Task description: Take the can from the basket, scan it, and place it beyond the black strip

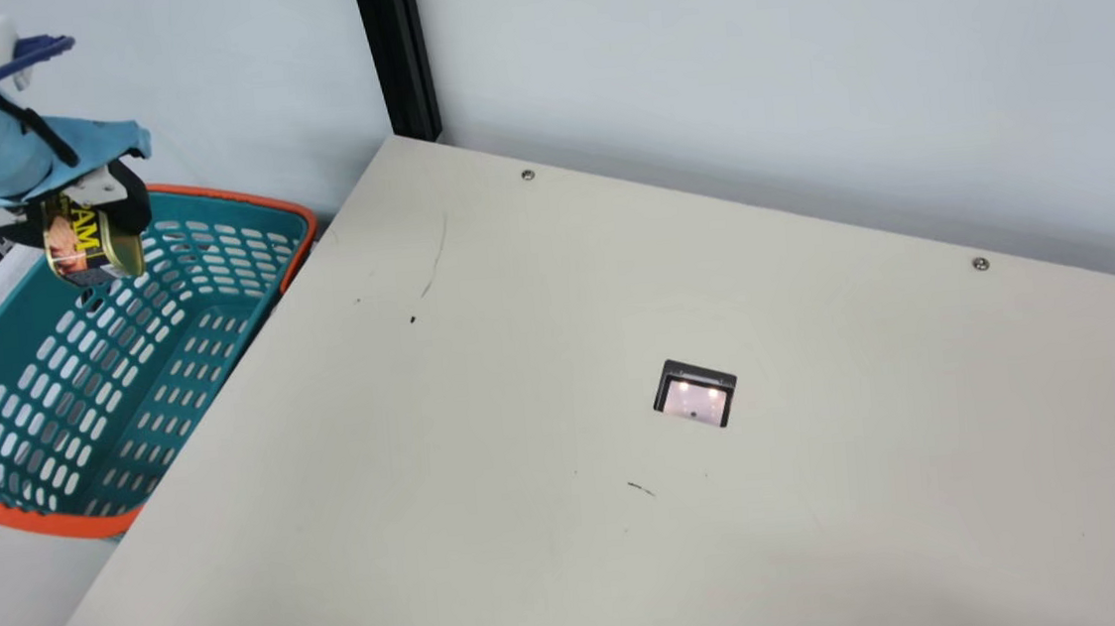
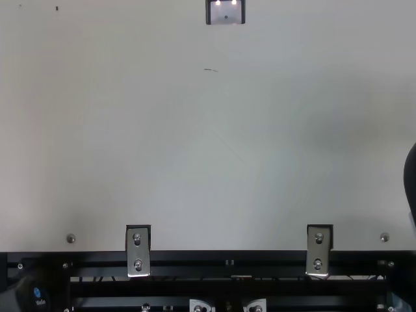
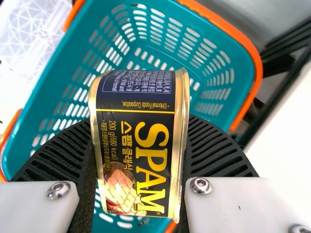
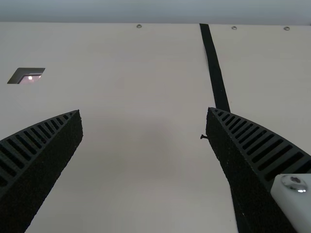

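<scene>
Item under inspection: the can (image 3: 136, 160), found pinched between the two ribbed fingers of the left gripper (image 1: 87, 216), one finger against each side. In the main view it hangs above the basket (image 1: 87, 526), apart from the basket's floor. The grip appears sound.

Right gripper (image 4: 144, 110): fingers spread wide, holding nothing, above the cream table (image 1: 521, 356).

Progress: the pick-up is judged complete, or as good as complete (full clearance of the rim is not confirmed). Scanning is judged outstanding, as the can is well apart from the scanner window (image 1: 694, 400) set in the table. Placement is likewise outstanding; the black strip (image 4: 215, 73) lies across the table, well apart from that window.

Next action required: carry the can over the basket's edge to the window and present its code. Noted risk: a low path could knock the can on the rim and twist it in the fingers.
</scene>
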